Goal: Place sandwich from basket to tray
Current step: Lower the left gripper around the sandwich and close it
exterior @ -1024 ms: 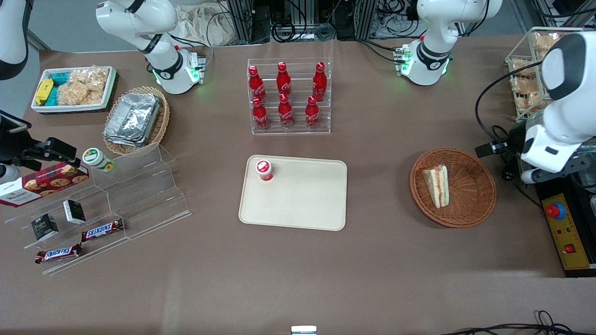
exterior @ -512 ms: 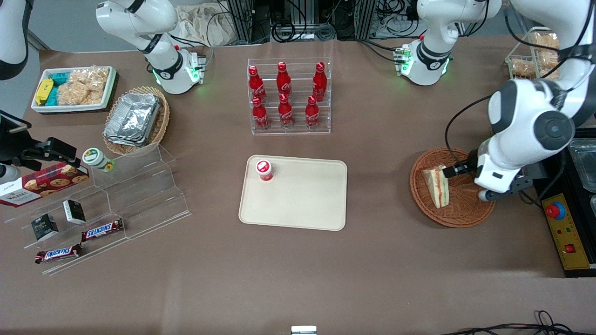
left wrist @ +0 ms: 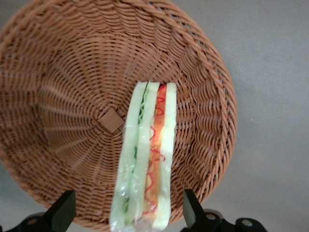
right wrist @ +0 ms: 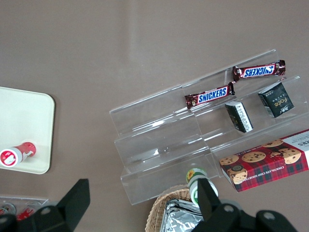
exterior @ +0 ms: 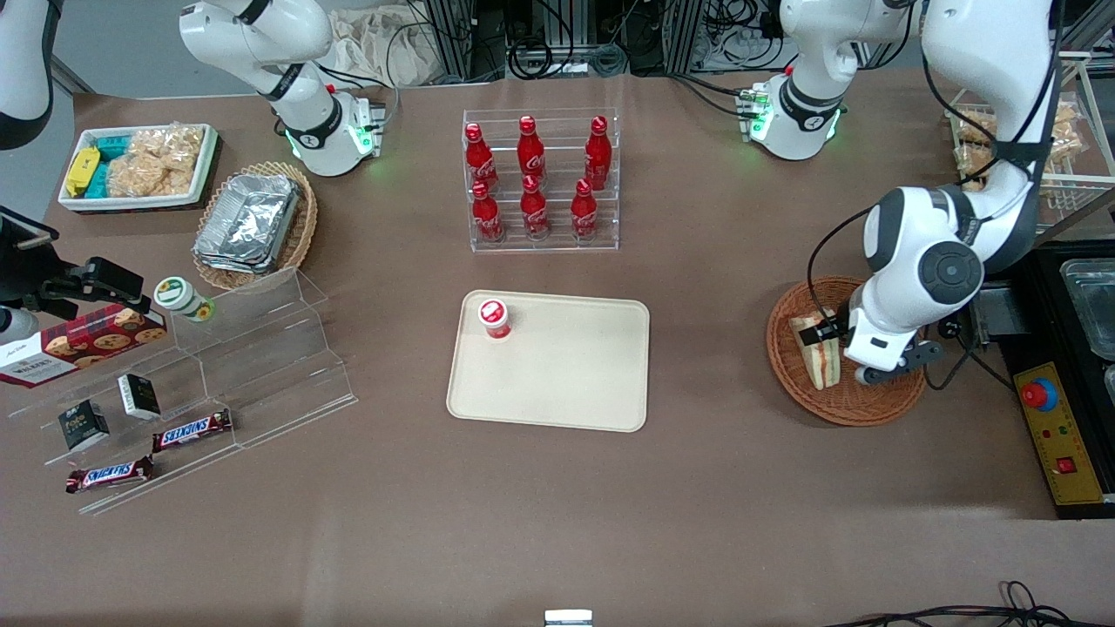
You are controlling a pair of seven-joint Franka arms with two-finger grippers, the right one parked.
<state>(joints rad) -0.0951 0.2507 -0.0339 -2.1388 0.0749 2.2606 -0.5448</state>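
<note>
left wrist view: the gripper (left wrist: 126, 217) is held wide astride the sandwich (left wrist: 145, 159) in the basket (left wrist: 63, 96); it should be lowered centred, then closed gently.

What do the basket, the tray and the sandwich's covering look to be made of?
Basket: woven wicker, matte reddish-brown strands. Tray: smooth beige, likely plastic. Sandwich: soft white bread, seemingly under glossy clear film. Gripper open above it.
</note>
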